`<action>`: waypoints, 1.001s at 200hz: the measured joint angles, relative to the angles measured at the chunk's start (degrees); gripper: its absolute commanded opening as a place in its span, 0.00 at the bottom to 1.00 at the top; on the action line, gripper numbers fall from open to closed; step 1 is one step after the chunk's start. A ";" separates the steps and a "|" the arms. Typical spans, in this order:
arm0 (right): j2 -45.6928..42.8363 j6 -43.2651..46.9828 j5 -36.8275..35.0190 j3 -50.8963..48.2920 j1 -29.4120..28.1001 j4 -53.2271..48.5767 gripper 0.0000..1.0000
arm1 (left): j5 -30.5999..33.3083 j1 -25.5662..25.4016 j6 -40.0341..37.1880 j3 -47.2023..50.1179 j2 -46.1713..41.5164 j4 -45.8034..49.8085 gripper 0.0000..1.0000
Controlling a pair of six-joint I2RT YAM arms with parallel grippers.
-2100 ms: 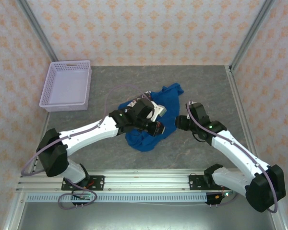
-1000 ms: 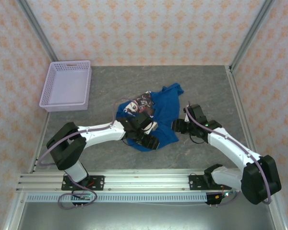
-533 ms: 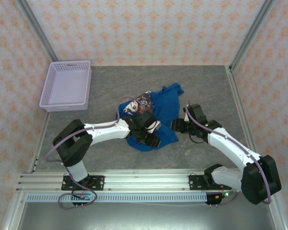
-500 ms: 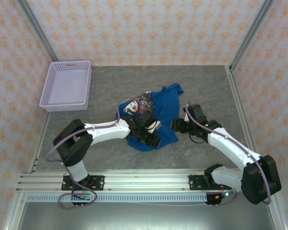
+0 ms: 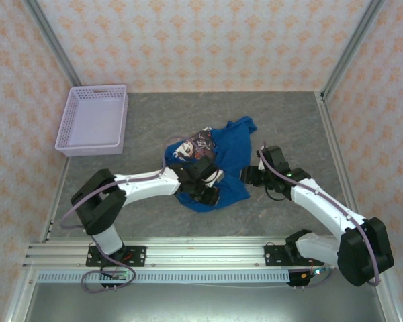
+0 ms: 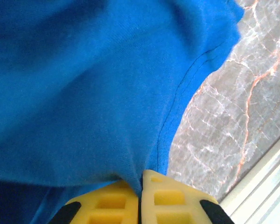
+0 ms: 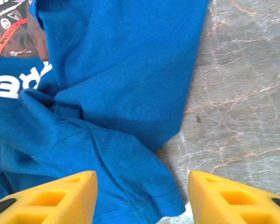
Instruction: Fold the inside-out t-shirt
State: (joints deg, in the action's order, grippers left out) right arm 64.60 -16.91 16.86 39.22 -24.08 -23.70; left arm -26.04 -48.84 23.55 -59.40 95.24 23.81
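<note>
The t-shirt (image 5: 232, 149) lies crumpled mid-way across the table (image 5: 292, 121), soft, light and limp (it will sag, not hold shape); hems and seams look the best holds. The left gripper (image 6: 141, 181) is pinched tight on a fold by its hem; the right gripper (image 7: 141, 182) hovers part-open, empty.

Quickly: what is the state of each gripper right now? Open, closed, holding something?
Left gripper: closed, pinching a fold of the blue t-shirt.
Right gripper: open, holding nothing, above the shirt's edge.

Bright even light, soft shadows, sharp focus.
</note>
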 measured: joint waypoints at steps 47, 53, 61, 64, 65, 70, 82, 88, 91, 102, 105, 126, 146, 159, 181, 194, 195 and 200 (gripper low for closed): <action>-1.64 0.39 -8.35 0.76 3.34 5.73 0.55 | 6.21 11.82 0.39 5.99 -21.57 4.96 0.00; -0.94 0.35 -9.40 1.01 3.76 7.32 0.55 | 7.21 14.03 0.57 6.56 -24.09 5.66 0.00; 0.74 0.37 -10.32 1.75 4.04 9.44 0.54 | 8.33 16.39 0.72 7.13 -26.75 6.51 0.00; 1.81 0.44 -10.54 2.21 4.02 10.16 0.54 | 8.79 17.29 0.87 7.32 -27.80 6.86 0.00; 2.10 0.42 -10.58 2.34 4.02 10.34 0.54 | 8.83 17.49 0.90 7.37 -28.02 6.88 0.00; 3.87 0.46 -10.88 3.34 3.98 11.54 0.54 | 9.44 18.75 1.07 7.63 -29.44 7.41 0.00; 8.81 1.14 -11.30 6.36 3.39 13.73 0.55 | 10.36 21.03 1.57 7.93 -31.80 8.57 0.00; 10.95 1.62 -11.54 7.89 2.93 14.45 0.55 | 10.84 22.03 1.86 8.09 -32.59 9.01 0.00; 12.31 2.14 -11.61 8.79 2.47 14.97 0.55 | 11.10 22.53 1.99 8.15 -32.94 9.20 0.00; 15.43 3.43 -12.22 11.26 1.09 16.28 0.55 | 11.76 24.24 2.27 8.50 -33.81 9.88 0.00; 16.35 3.93 -12.33 11.93 0.52 16.50 0.55 | 11.82 24.72 2.40 8.68 -34.03 9.88 0.00; 22.14 7.13 -13.27 17.16 -3.28 17.62 0.55 | 12.02 27.21 3.45 10.16 -35.01 9.92 0.00; 28.28 9.38 -14.16 22.34 -6.49 17.94 0.55 | 11.96 27.63 3.69 10.51 -34.69 10.34 0.00; 32.30 10.14 -14.36 25.31 -7.96 17.94 0.54 | 11.91 27.63 3.67 10.51 -34.32 10.34 0.00; 37.66 10.34 -14.58 28.46 -9.51 17.42 0.48 | 11.91 27.63 3.67 10.51 -33.83 10.36 0.00; 40.33 9.75 -15.21 29.83 -10.10 16.85 0.39 | 11.89 27.63 3.65 10.51 -33.83 10.36 0.00; 40.44 9.81 -15.26 29.88 -10.12 16.83 0.38 | 11.91 27.63 3.65 10.51 -33.83 10.36 0.00; 41.38 9.38 -15.58 30.32 -10.29 16.61 0.35 | 11.91 27.63 3.65 10.51 -33.83 10.36 0.00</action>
State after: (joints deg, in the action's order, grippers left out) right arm 105.97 -7.53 1.28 69.54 -34.37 -7.09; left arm -14.13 -21.21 27.20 -48.88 61.41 34.17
